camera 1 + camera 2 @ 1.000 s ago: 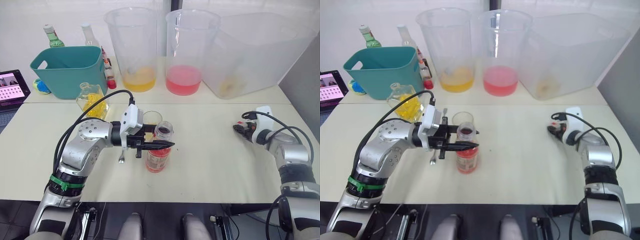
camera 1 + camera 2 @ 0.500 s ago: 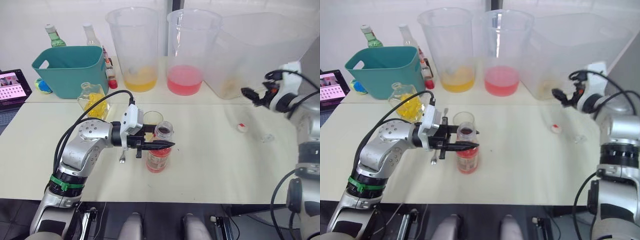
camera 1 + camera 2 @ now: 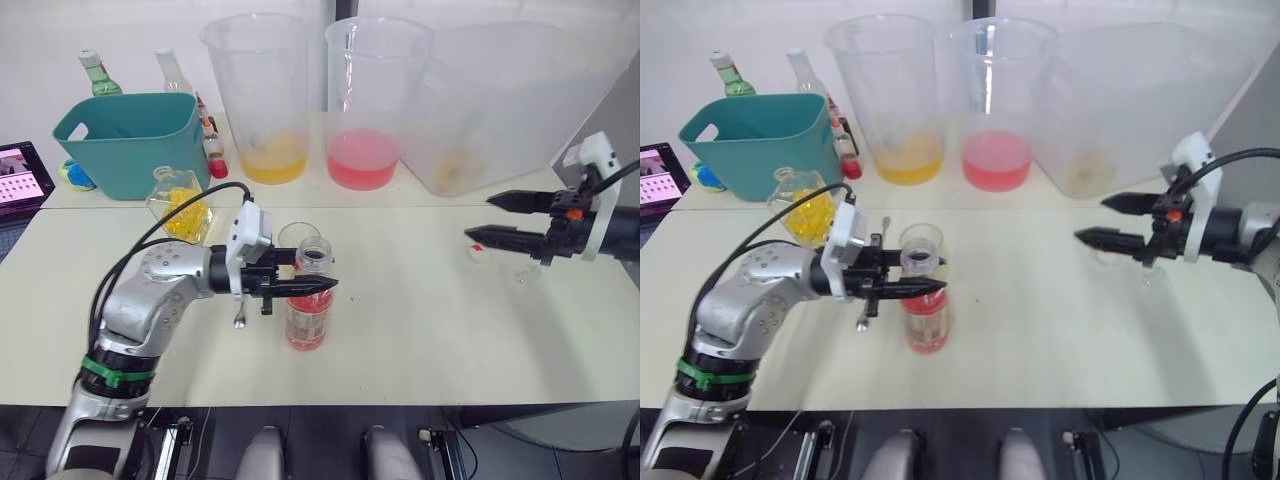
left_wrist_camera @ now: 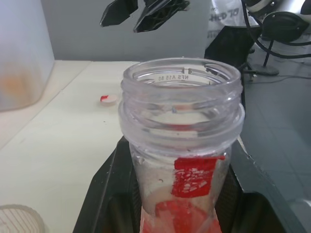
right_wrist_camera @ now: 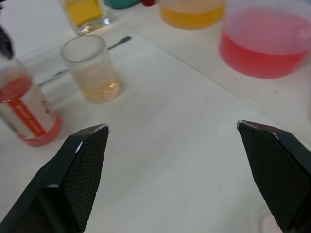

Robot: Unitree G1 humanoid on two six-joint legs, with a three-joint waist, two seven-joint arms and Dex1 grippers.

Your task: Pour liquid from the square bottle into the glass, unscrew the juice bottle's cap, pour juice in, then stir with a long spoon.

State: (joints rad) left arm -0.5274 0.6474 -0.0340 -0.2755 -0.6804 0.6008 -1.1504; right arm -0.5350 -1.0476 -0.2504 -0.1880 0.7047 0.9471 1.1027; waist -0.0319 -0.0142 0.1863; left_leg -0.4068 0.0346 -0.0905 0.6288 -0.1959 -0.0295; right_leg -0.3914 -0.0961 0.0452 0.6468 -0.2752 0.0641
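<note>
The juice bottle stands upright on the table with its mouth uncapped, and my left gripper is shut on its neck. Pink-red juice fills its lower part. The glass stands just behind it with a little yellow liquid at the bottom. The square bottle stands farther back left. The long spoon lies flat beside the glass, partly behind my left arm. The cap lies on the table at the right. My right gripper hovers open well above the cap, pointing left.
Two tall beakers hold yellow liquid and pink liquid, with a large clear tub at the back right. A teal basket, a green bottle and a tablet sit at the back left.
My right gripper let go of the cap, which now lies on the table, rose, then swung to hover open above it. My left gripper kept its hold on the juice bottle.
</note>
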